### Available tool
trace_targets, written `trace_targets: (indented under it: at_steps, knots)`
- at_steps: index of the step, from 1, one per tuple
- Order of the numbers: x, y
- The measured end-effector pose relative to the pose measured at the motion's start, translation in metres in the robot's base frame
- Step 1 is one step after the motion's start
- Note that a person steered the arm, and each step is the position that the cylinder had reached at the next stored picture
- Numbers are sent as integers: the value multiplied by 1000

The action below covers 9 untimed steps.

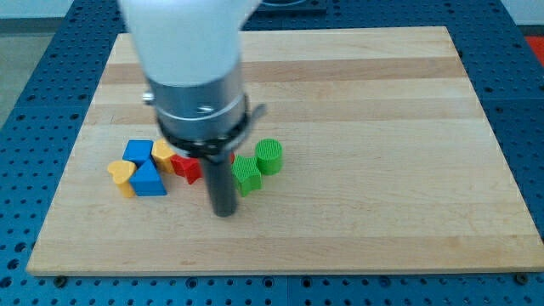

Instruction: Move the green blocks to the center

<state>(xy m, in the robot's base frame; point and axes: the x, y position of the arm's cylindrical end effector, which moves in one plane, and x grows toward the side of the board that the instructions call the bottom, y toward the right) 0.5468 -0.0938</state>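
Observation:
Two green blocks lie a little left of the board's middle: a round green cylinder (269,156) and a green star-like block (247,175) touching it at its lower left. My tip (223,212) rests on the board just left of and below the green star block, close to it. A red block (186,166) sits just left of the rod, partly hidden by it.
A cluster lies at the view's left: a blue block (137,152), a blue block (149,180), a yellow heart (122,174) and a yellow block (161,153). The wooden board (357,102) sits on a blue perforated table. The arm's white body hides the board's upper left.

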Motion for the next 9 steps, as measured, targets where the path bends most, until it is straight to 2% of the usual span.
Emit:
trace_targets:
  at_steps: [1, 2, 5, 9]
  knots:
    - [-10, -24]
    - [-15, -21]
    - [-18, 42]
    - [-77, 68]
